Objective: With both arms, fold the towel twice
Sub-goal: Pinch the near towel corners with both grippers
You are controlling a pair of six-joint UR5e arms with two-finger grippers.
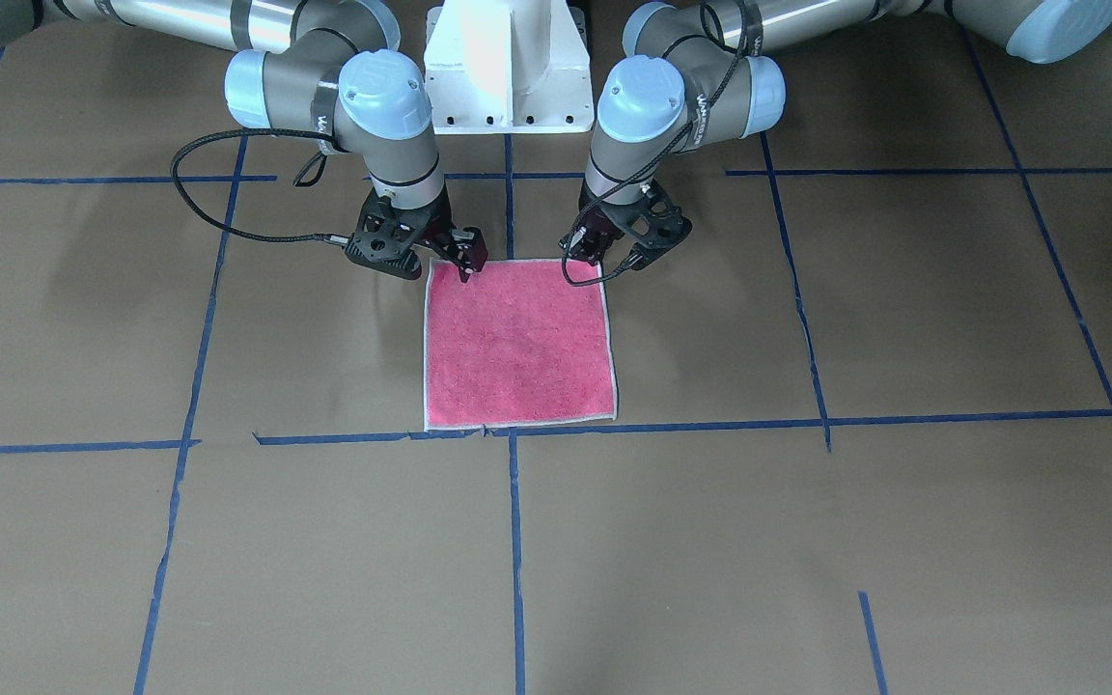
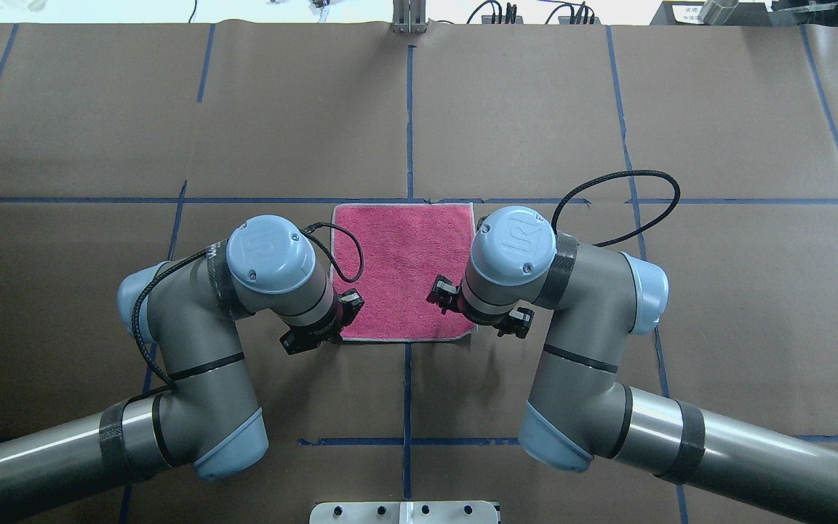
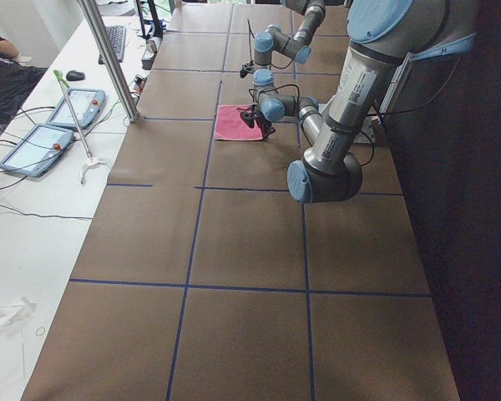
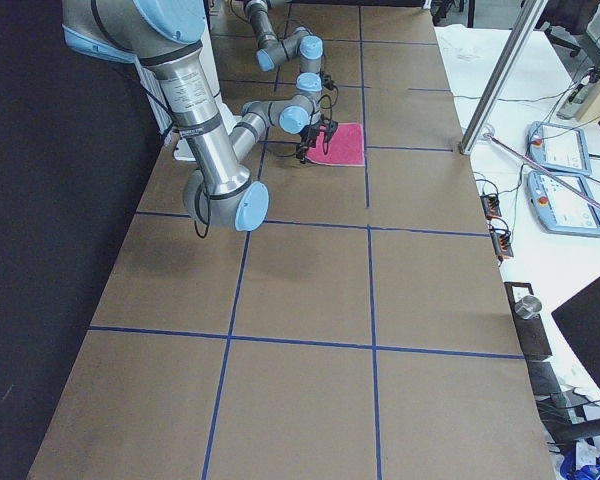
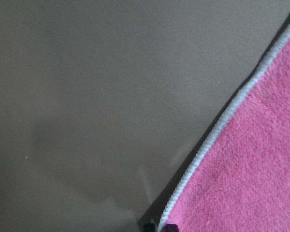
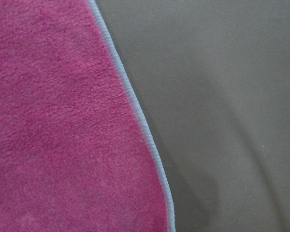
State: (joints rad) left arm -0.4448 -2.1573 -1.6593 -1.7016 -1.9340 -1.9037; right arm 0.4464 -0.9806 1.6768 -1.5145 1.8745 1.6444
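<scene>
The towel [image 1: 517, 343] lies flat, pink face up, on the brown table; it also shows in the overhead view [image 2: 404, 269]. Both grippers are down at its two corners nearest the robot base. My left gripper [image 1: 597, 259] is on the front view's right; in its wrist view the pale stitched edge [image 5: 217, 130] runs between its dark fingertips [image 5: 169, 227], so it is shut on the towel's edge. My right gripper [image 1: 466, 270] has its fingers wide open over the other corner. Its wrist view shows only the towel [image 6: 63, 135], its slightly raised edge and the bare table, no fingers.
The white pedestal base [image 1: 508, 68] stands just behind the towel. Blue tape lines [image 1: 517, 541] cross the brown table. A metal pole [image 3: 108, 63] and control tablets [image 3: 42, 142] stand beyond the table's far edge, by a side desk.
</scene>
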